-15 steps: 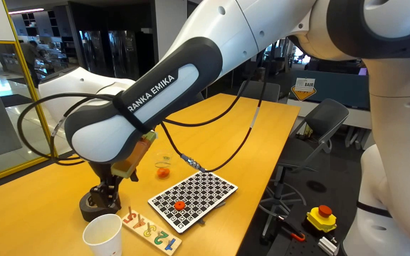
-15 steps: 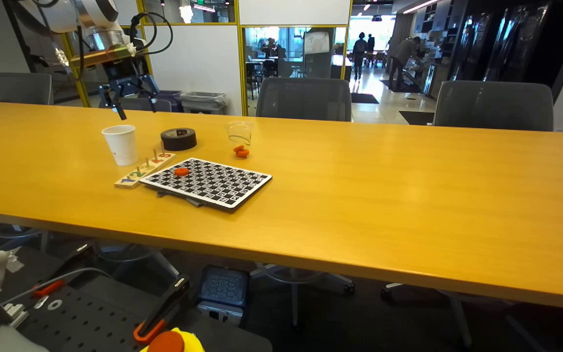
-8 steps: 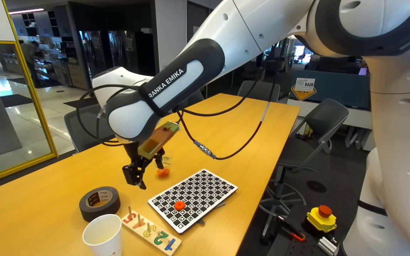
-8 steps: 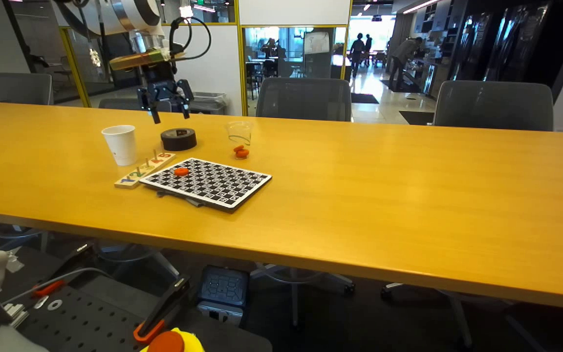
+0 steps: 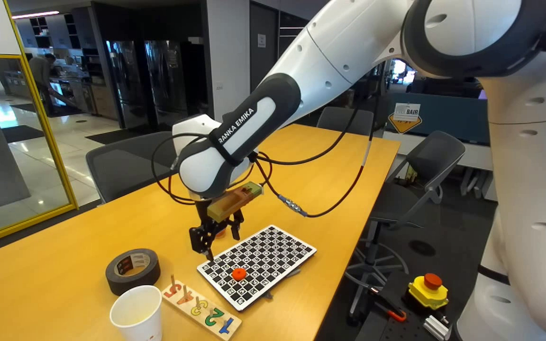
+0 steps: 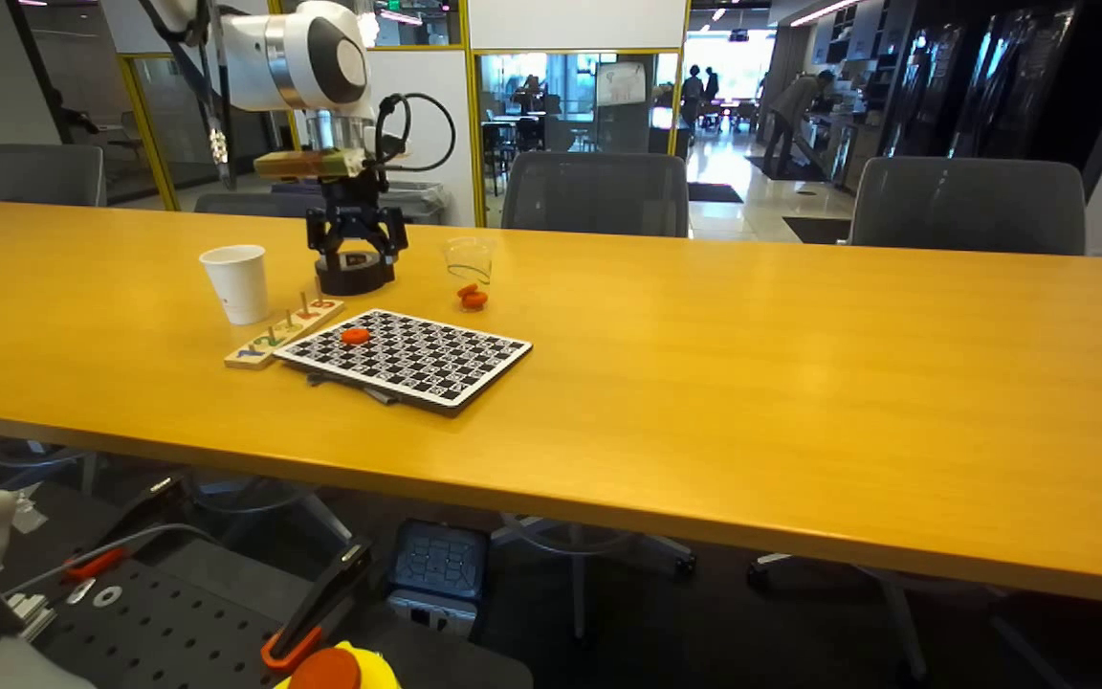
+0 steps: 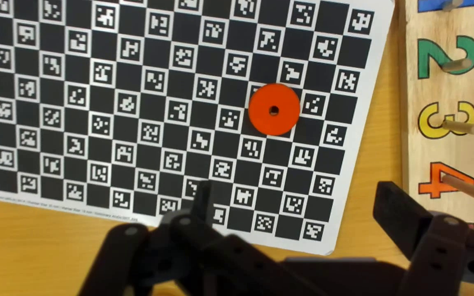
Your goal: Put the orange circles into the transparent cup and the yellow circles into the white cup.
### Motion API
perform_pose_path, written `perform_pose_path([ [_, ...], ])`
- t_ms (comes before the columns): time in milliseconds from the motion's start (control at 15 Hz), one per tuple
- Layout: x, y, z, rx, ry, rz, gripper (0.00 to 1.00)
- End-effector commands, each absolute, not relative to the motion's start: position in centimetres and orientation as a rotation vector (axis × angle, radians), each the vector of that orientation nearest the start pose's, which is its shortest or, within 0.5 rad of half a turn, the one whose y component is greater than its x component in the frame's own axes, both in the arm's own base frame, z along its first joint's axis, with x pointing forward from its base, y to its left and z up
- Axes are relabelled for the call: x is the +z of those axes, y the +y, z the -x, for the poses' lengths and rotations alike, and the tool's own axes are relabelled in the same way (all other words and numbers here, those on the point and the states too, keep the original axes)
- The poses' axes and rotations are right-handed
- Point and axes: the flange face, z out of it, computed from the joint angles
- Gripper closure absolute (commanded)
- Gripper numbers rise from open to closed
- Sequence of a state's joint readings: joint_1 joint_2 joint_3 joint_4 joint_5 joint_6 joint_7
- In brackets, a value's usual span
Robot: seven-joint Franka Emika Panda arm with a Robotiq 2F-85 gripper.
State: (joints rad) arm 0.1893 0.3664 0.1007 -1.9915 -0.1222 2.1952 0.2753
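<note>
The gripper (image 7: 293, 201) points down with its two fingers spread wide apart, holding nothing. In the wrist view the left fingertip shows over the checkerboard (image 7: 159, 123) and the right one over the strip of table (image 7: 385, 135) between that and a wooden number board (image 7: 444, 150) with upright pegs (image 7: 462, 126). One orange circle (image 7: 263, 102) lies flat on the right part of the checkerboard, farther off than the fingertips and apart from them.

In an exterior view the gripper (image 5: 223, 247) shows against the left edge of the checkerboard, and the orange circle (image 5: 239, 274) lies to its right and nearer. The white cup (image 5: 152, 327) stands upright at the near left, partly out of view; pale yellow shows low inside it, though I cannot tell whether that is discs. A black tape roll (image 5: 120, 280) lies flat just beyond the cup, and the number board lies between the cup and the checkerboard.

In an exterior view the transparent cup (image 6: 471, 256) stands upright just beyond the far edge of the checkerboard, with orange circles (image 6: 473, 300) at its bottom. To its left the gripper (image 6: 358, 260) overlaps the tape roll in line of sight, and the white cup (image 6: 240, 287) stands farther left, past the number board.
</note>
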Motion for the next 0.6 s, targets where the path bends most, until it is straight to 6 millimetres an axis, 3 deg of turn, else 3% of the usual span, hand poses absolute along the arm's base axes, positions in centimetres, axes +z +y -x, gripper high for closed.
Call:
perform_pose_path([
  [0, 24.9, 15.7, -55.8, 0.113, -0.002, 3.172, 0.00],
  [533, 22.2, 15.4, -51.6, 0.093, 0.109, 3.168, 0.00],
])
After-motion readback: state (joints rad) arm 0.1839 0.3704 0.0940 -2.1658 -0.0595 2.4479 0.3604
